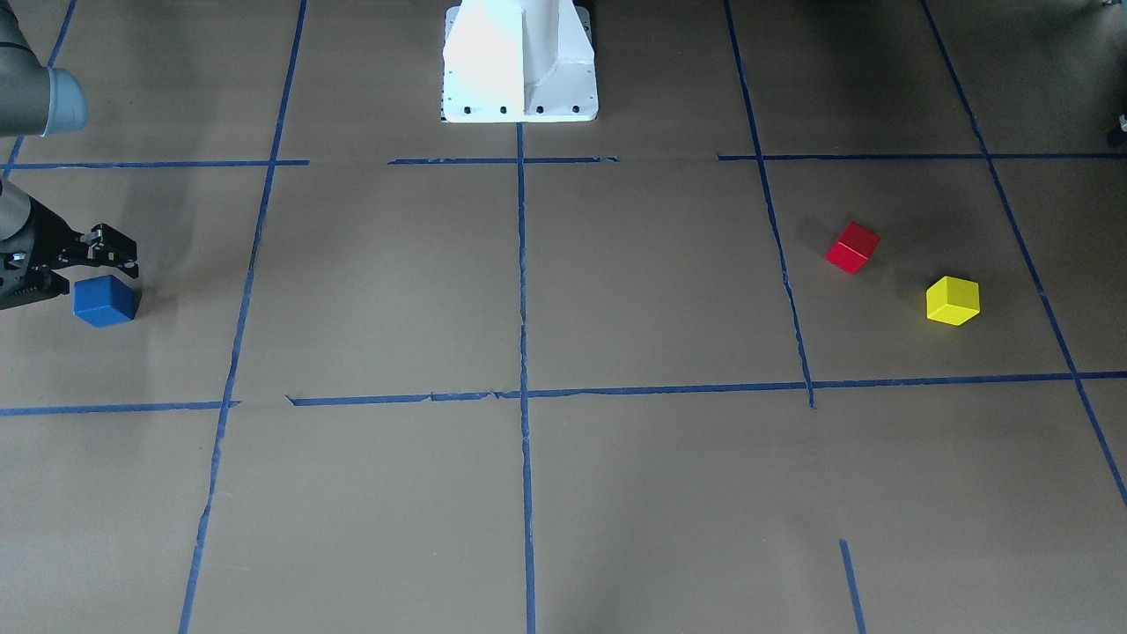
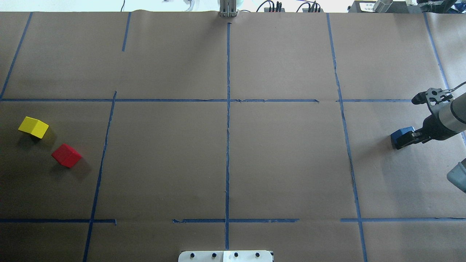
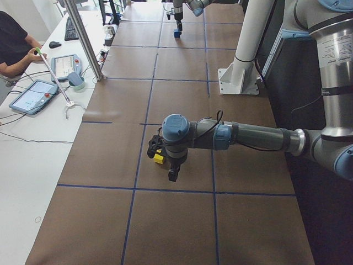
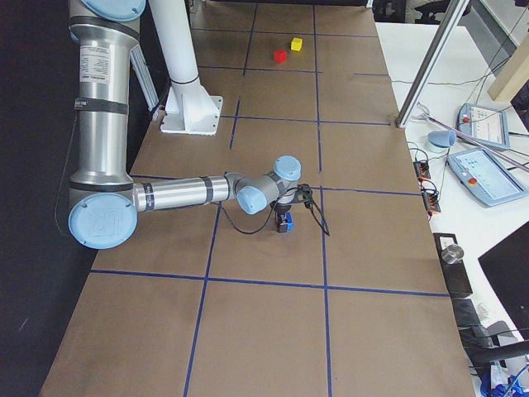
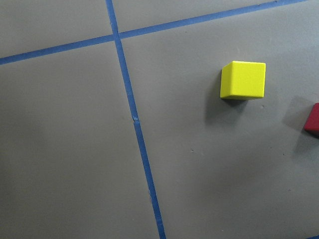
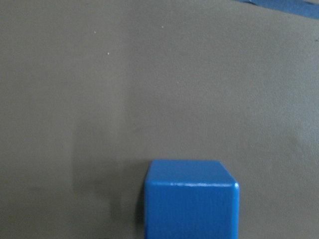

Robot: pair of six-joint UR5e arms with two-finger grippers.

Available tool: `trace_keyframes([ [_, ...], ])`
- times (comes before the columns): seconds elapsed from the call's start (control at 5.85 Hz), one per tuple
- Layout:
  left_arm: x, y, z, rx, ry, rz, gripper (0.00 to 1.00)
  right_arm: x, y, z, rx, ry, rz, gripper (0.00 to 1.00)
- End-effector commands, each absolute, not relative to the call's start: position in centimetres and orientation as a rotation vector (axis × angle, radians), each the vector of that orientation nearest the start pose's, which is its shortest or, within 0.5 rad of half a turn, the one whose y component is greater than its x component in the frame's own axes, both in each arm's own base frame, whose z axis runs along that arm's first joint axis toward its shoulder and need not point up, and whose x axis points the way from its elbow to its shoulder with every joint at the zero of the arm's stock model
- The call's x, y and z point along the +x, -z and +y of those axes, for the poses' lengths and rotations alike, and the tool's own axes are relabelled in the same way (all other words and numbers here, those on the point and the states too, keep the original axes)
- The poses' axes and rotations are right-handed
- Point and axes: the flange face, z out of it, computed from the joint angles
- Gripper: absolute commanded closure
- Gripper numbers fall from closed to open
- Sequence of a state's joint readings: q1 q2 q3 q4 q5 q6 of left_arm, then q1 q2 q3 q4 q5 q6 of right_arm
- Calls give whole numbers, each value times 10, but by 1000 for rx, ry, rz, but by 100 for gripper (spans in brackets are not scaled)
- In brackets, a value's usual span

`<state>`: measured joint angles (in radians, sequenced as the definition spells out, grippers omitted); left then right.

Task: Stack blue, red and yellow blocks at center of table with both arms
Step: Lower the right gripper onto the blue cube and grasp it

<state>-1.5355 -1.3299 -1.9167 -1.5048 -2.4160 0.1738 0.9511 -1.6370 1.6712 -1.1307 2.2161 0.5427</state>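
Note:
The blue block (image 1: 104, 300) sits on the table at the robot's far right, and also shows in the overhead view (image 2: 402, 132) and low in the right wrist view (image 6: 192, 199). My right gripper (image 2: 406, 123) is open and low over it, with one finger close beside the block. The red block (image 2: 66, 155) and the yellow block (image 2: 33, 127) lie close together at the far left. The left wrist view looks down on the yellow block (image 5: 243, 79), with the red block (image 5: 314, 118) at its edge. My left gripper (image 3: 172, 174) hovers by the yellow block (image 3: 159, 158); it is open.
Blue tape lines divide the brown table, crossing at its centre (image 2: 228, 160). The white robot pedestal (image 1: 519, 62) stands at the robot's edge. An operator (image 3: 14, 47), tablets and a metal pole are at the side table beyond the far edge.

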Motion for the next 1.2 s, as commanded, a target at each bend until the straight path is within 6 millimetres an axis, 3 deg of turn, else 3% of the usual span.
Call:
trace_keyframes([
  [0.0,-45,-596,-392,95,-214,842,0,-230,-597,-448,48,223,-770,16],
  [0.34,-46,-597,-391,96,-214,842,0,-236,-590,-457,60,232,-778,76],
  [0.51,-46,-598,-391,94,-214,842,0,-238,-576,-462,83,239,-794,96],
  [0.68,-46,-599,-389,91,-213,842,0,-243,-532,-468,120,208,-834,100],
  [0.85,-46,-599,-389,91,-213,842,0,-271,-461,-481,118,80,-911,100],
  [1.03,-44,-598,-389,91,-212,865,0,-323,-407,-476,91,48,-976,100],
])
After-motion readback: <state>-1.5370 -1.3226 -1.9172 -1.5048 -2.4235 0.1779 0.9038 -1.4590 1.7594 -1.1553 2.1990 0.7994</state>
